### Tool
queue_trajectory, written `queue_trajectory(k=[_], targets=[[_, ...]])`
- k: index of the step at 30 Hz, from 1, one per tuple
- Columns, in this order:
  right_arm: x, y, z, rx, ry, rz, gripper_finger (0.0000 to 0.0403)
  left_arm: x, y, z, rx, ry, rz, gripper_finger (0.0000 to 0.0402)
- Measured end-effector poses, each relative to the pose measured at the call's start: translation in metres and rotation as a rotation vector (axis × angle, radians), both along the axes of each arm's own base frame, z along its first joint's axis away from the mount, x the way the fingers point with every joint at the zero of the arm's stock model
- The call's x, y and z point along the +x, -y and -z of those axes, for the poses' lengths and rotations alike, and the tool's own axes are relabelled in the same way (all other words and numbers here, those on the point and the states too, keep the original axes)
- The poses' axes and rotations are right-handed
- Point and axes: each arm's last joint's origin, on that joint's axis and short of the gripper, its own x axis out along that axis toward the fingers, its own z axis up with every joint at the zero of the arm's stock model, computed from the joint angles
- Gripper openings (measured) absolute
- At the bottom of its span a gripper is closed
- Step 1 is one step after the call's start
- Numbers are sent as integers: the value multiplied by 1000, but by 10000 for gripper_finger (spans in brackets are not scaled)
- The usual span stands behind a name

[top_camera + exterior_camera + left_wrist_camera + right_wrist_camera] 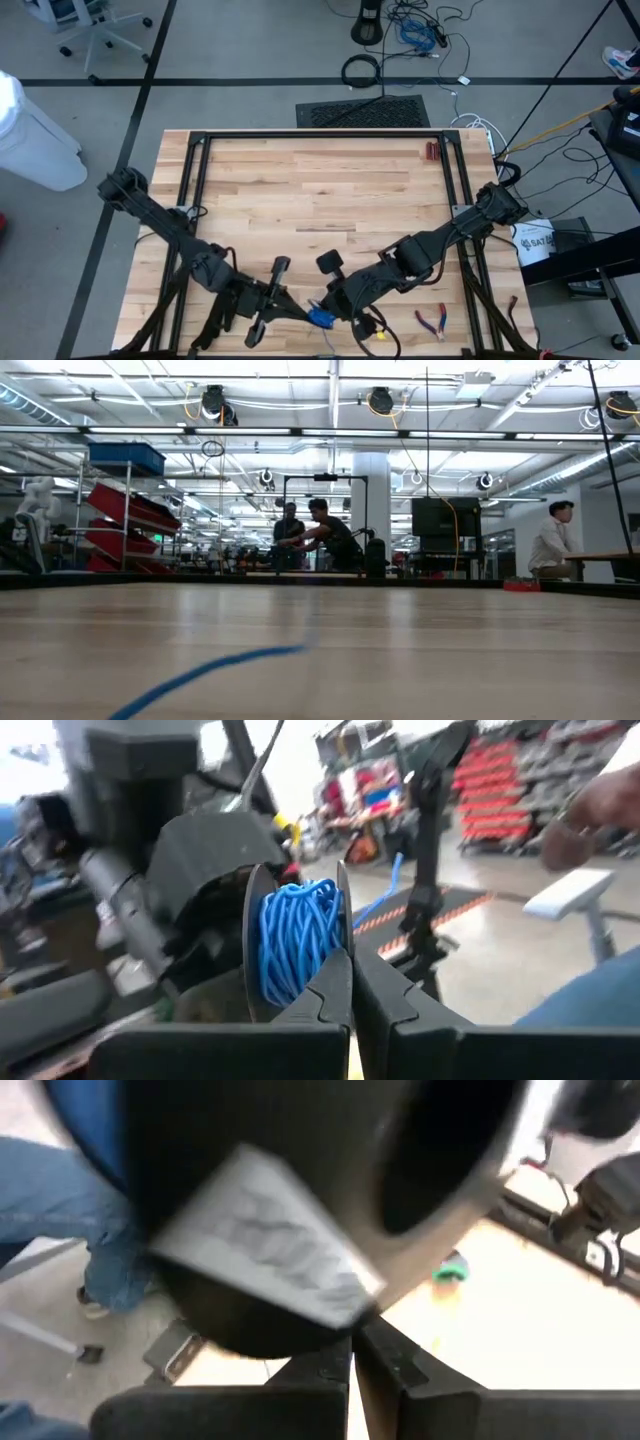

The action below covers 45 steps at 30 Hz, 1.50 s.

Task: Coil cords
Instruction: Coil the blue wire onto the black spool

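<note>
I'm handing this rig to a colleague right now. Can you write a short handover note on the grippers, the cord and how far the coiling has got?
Left gripper: shut, at the table's near edge, right against the blue cord.
Right gripper: shut, meeting the left one there; what it touches cannot be told.
Cord: mostly wound into a bundle between two dark discs, seen in the left wrist view; a loose blue tail lies across the table in the low view.
Done: most of the winding.
Left: the loose tail.
Red-handled pliers lie untouched nearby.

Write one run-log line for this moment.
left tool: shut, beside blue cord coil | right tool: shut, near table's front edge | pliers: untouched
</note>
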Motion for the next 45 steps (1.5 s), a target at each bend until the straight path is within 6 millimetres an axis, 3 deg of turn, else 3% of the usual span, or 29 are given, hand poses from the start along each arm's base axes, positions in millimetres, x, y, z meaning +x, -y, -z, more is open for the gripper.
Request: queue_trajectory(k=[15,23,28,35,38,45], targets=[[-12,18,-9,-76,-17,182,17,-28,5,-5,64,-95,-258,0],[-36,22,2,-91,-223,369,43,-31,2,-8,68,-106,-343,0],[-50,-4,36,-77,-196,534,49,-39,-7,-10,22,-173,-404,0],[-53,-38,101,116,48,599,49,-48,-23,-20,8,-197,-421,0],[-45,-31,124,229,151,598,50,-49,-27,-20,5,-217,-427,0],[-36,13,168,368,365,592,50,-49,-28,-19,76,-219,-397,0]])
